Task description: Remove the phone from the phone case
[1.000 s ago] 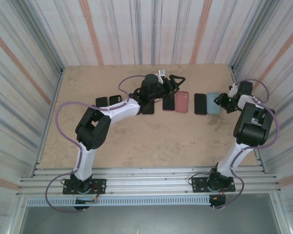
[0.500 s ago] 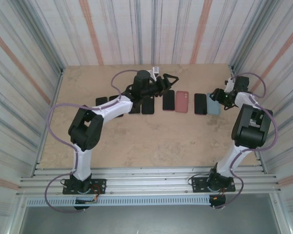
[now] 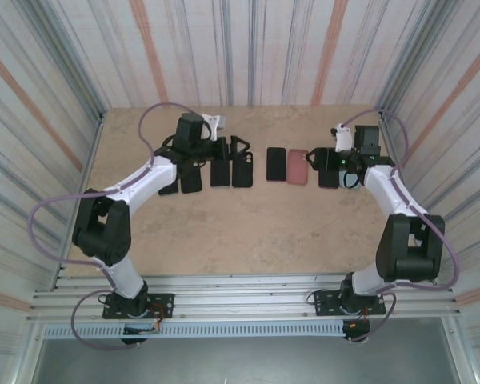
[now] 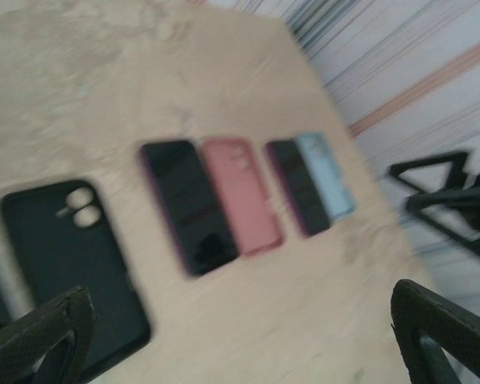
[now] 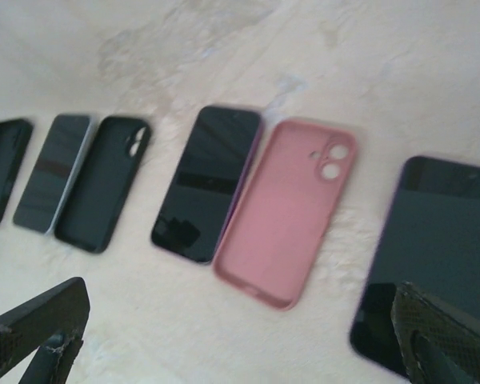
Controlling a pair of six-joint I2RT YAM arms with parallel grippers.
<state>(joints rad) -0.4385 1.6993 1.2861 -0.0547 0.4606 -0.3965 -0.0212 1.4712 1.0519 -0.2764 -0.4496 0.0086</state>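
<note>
1. left fingers [image 4: 44, 332]: spread wide, nothing between them; held above the bench [image 4: 80, 88], over the left part of a row of phones and cases.
2. right fingers [image 5: 40, 324]: spread wide, empty; above the right part of the same row.
3. pink phone case [image 5: 286, 210]: empty, open side up, rounded corners, two round camera holes at one end. Lies flat, mid-row.
4. dark phone [image 5: 208, 182]: out of any case, screen up, purple rim. Lies just beside the pink phone case, long edges touching or nearly so.
5. black case [image 5: 104, 184]: empty, flat, next along past the dark phone.
6. second dark phone [image 5: 432, 256]: screen up, purple rim, on the pink phone case's other side, apart from it.
7. light blue case [image 4: 328, 172]: alongside the second dark phone, probably touching; the left wrist view is blurred.
</note>
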